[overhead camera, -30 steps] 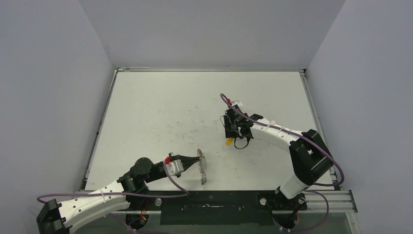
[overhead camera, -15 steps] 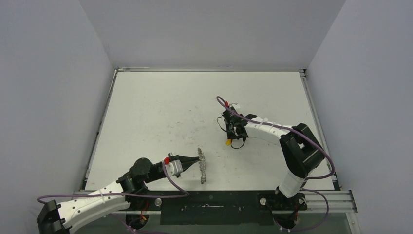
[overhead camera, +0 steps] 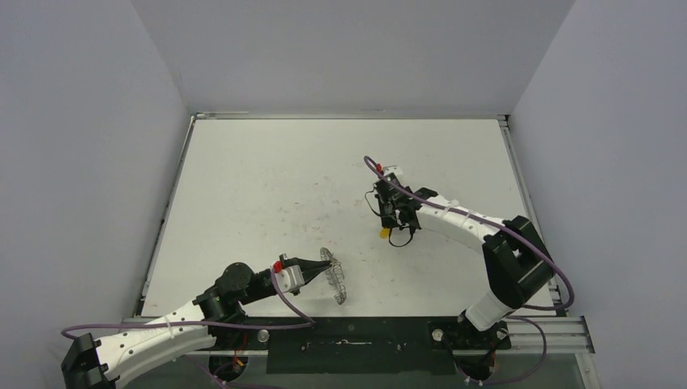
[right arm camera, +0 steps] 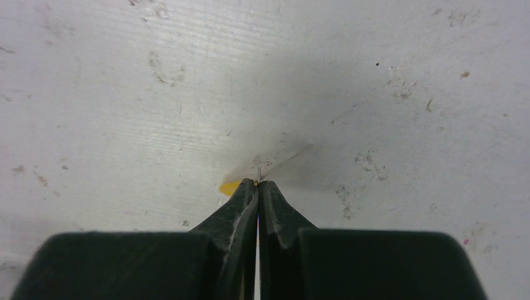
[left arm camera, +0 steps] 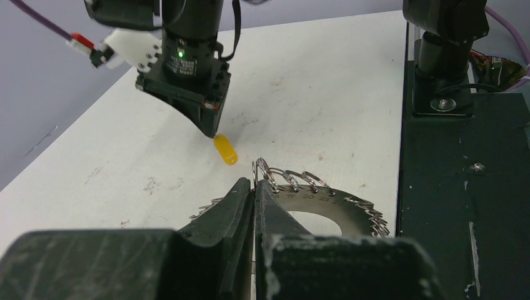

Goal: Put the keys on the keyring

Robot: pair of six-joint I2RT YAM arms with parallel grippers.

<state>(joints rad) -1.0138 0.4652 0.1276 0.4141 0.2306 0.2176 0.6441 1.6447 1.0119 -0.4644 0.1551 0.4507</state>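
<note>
My left claw [left arm camera: 254, 184] was clamped on the rim of the keyring [left arm camera: 337, 201]. It held the ring tilted up close to the near edge of the desk [overhead camera: 259, 186], left of centre. My right claw [right arm camera: 258, 183] was pressed together on the yellow key [left arm camera: 225, 150] near the middle of the desk, towards the right edge, with the yellow head poking out below the tips. I judged the step to be picking up this key. Next I would need to carry it across to the ring and hook it onto one of the small wire loops [left arm camera: 294, 178], which calls for fine alignment.
</note>
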